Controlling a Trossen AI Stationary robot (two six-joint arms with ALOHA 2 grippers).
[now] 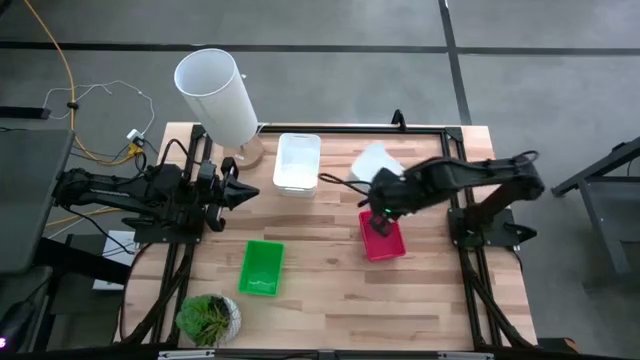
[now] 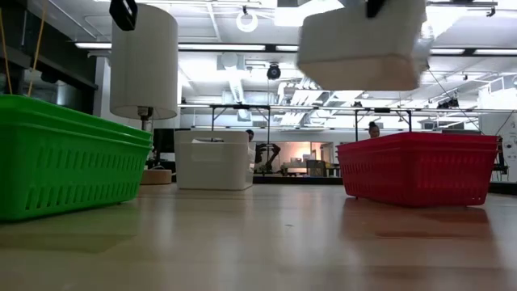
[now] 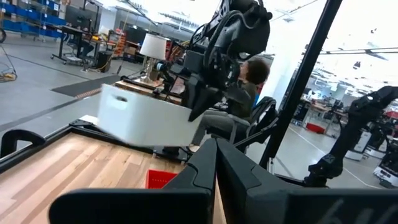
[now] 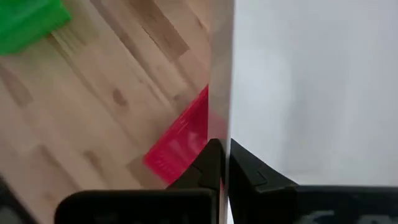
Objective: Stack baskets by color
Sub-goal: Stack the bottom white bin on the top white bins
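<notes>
My right gripper (image 4: 224, 152) hangs over the table's right half (image 1: 381, 200), shut on a white basket (image 2: 363, 44) that it has in the air. A red basket (image 1: 384, 240) rests on its bottom on the table just below. A second white basket (image 1: 297, 163) stands at the far middle. A green basket (image 1: 262, 267) stands nearer the front. My left gripper (image 1: 240, 192) waits shut and level at the table's left, touching nothing. My right gripper pinches one thin side wall of the white basket (image 4: 222, 124) between its two fingers, one finger on each face. The fingers come from above, pointing steeply down. The basket is lifted clear and tilted, and reaches from the fingers toward the table's far side (image 1: 375, 160).
A tall white cylinder lamp (image 1: 215, 92) stands at the far left corner. A small potted plant (image 1: 208, 318) stands at the near left corner. Bare wood lies between the green and red baskets. A black frame (image 1: 440, 127) runs along the table's edges.
</notes>
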